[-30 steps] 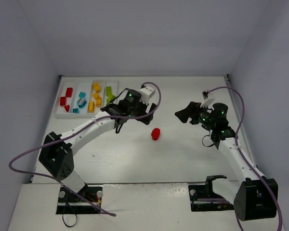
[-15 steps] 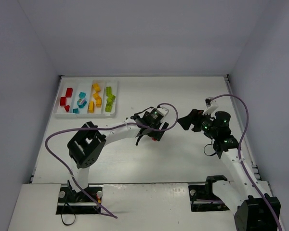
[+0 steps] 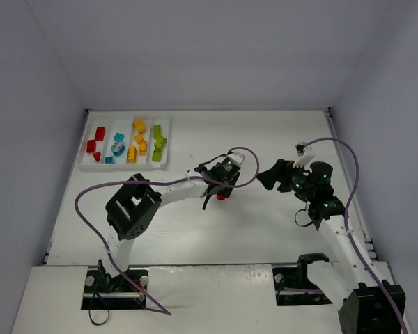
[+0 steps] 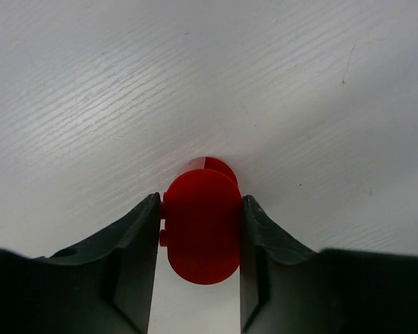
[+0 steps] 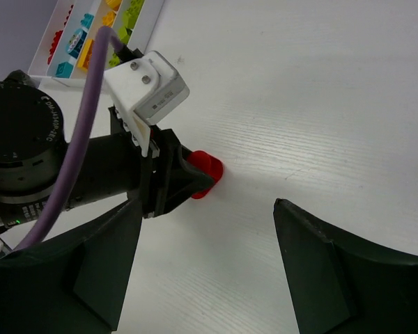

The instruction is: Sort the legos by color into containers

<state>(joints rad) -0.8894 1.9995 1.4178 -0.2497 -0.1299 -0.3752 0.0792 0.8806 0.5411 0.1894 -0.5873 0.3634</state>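
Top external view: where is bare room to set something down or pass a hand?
Bare: the far stretch of the table from the tray to the right wall, and the near patch between the left arm and right arm. Crowded: mid-table, where the left gripper, jaws shut on the red brick, faces the right gripper.

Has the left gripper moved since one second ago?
Yes. The left gripper went rightward and nearer, away from the white tray, now shut on the red brick.

The left arm (image 3: 173,189) lies across the middle of the table (image 3: 279,132), with the left gripper (image 3: 221,193) clamped on a red brick (image 4: 202,226), blocking passage there. The right gripper (image 3: 269,173) hangs just right of it, jaws apart. Open tabletop runs to the far-left tray (image 3: 122,167).
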